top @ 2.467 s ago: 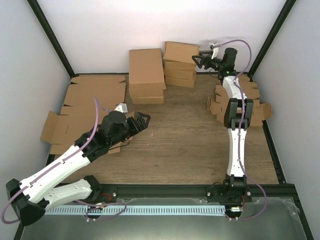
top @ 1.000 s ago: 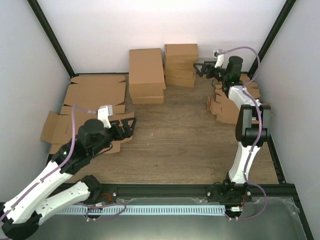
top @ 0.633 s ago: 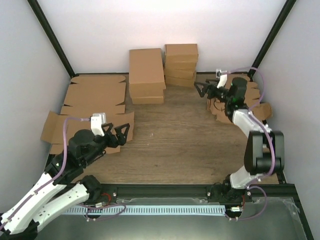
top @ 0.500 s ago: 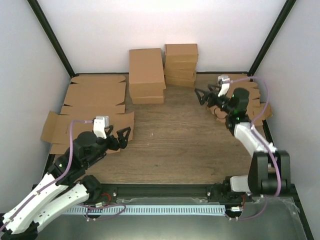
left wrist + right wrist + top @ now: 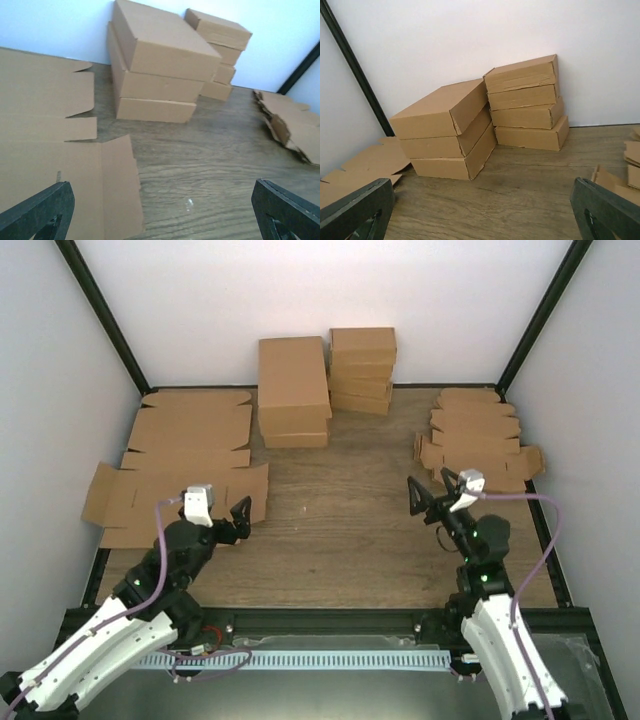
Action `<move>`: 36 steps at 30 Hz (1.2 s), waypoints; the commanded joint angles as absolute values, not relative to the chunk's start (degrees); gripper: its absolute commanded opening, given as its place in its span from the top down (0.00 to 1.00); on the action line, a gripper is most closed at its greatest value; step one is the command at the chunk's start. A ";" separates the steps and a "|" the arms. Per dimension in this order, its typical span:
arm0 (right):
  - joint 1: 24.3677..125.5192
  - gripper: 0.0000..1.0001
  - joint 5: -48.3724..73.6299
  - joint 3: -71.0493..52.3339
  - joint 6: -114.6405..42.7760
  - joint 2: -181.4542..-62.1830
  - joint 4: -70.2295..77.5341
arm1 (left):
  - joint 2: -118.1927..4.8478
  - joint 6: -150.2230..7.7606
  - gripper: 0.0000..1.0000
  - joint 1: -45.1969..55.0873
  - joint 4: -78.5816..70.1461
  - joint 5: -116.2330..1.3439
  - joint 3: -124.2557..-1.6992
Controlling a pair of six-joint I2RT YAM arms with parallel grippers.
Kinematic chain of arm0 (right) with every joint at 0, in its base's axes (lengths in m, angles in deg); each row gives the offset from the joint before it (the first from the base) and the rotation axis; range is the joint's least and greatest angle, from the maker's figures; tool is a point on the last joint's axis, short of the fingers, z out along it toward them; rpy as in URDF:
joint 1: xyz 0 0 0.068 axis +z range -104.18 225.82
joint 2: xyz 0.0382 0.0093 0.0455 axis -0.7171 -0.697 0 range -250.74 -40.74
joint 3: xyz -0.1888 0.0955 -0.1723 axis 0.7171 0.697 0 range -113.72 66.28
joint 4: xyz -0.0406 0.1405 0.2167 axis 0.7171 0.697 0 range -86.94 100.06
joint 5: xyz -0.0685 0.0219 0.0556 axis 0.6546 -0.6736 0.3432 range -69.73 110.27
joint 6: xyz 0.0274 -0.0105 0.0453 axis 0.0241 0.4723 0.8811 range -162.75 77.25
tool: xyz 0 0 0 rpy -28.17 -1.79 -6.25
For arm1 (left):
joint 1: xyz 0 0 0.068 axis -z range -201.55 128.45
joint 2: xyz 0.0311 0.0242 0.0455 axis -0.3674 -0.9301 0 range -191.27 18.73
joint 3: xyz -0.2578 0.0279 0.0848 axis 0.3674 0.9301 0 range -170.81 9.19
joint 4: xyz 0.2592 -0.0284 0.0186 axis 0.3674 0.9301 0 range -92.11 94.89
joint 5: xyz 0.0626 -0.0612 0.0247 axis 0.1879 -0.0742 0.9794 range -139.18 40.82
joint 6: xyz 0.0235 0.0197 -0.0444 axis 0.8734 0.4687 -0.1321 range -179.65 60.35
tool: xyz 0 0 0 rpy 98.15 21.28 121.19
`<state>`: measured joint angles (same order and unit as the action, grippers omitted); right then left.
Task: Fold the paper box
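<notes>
Both tools stood wide open and held nothing: the left gripper (image 5: 232,518) hung with its jaws spread over the near left of the table (image 5: 350,530), and the right gripper (image 5: 432,488) hung likewise over the near right, its fingers (image 5: 357,207) far apart at the lower corners of its own wrist view. The paper box (image 5: 362,340), folded shut, lay well ahead of the right gripper and a little right of its midline, on top of three more small boxes (image 5: 358,390) against the back wall, touched by neither tool. Just left of that pile from the right gripper, three wide boxes (image 5: 293,385) were stacked, the top one tilted. From the left gripper, the wide boxes sat ahead and the paper box further ahead to the right. Flat sheets (image 5: 190,430) lay below and to the left of the left gripper, one flap reaching between its fingers. Flat blanks (image 5: 475,435) were heaped ahead and to the right of the right gripper
</notes>
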<state>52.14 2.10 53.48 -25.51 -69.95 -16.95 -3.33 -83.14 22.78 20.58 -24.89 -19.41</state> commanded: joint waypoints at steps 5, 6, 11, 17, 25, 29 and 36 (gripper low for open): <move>52.50 0.00 11.85 61.36 -26.50 -56.96 -10.79 | -4.06 -80.32 0.00 22.59 2.21 -12.92 -5.63; 52.44 0.00 15.51 61.60 -23.30 -57.71 -10.06 | -4.07 -79.85 0.00 22.58 0.90 -11.39 -4.39; 52.47 0.00 15.28 59.11 -23.40 -61.58 -6.60 | -1.32 -78.92 0.00 22.51 -4.80 -6.18 0.89; 52.50 0.00 24.77 58.55 -18.06 -60.51 -2.16 | 8.34 -78.58 0.00 22.54 -4.16 -4.07 4.82; 52.50 0.00 21.95 59.56 -22.37 -64.34 -10.00 | 7.28 -64.05 0.00 16.88 -16.31 0.01 6.01; 52.50 0.00 20.56 61.05 -26.99 -69.06 -20.72 | -5.49 -65.26 0.00 7.58 -21.47 -8.41 3.32; 51.73 0.00 18.39 57.17 -33.79 -89.80 -36.98 | -28.36 -64.02 0.00 -8.44 -36.29 -23.99 -0.87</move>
